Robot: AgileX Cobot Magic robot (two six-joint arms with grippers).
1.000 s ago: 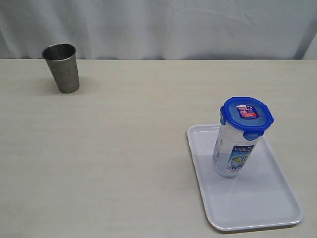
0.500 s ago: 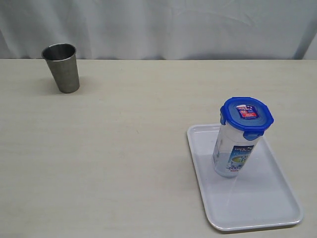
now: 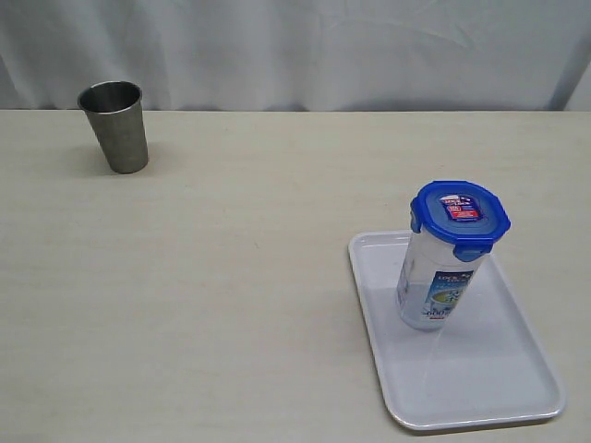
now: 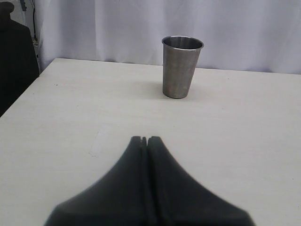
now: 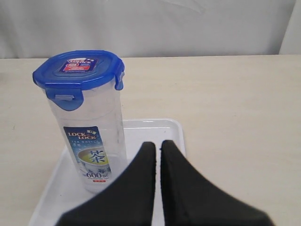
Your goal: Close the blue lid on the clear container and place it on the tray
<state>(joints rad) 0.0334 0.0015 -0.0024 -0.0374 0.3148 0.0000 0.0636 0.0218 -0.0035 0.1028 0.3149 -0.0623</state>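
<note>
Parked lower right on the tray (image 3: 499,388): container (image 3: 434,286), lid (image 3: 460,212) on. Nothing's held by left gripper (image 4: 145,140) or right gripper (image 5: 158,145), both pinched together (container's easily toppled if clipped).

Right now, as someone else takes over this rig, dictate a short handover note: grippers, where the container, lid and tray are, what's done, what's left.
Left gripper: shut, empty, over the bare table, facing the steel cup.
Right gripper: shut, empty, not touching the clear container.
The container stands upright on the tray, with the blue lid seated on top.
Done: lid on, container on tray.
Left: seemingly nothing. Check that all lid flaps are snapped, since not every one is visible.
</note>
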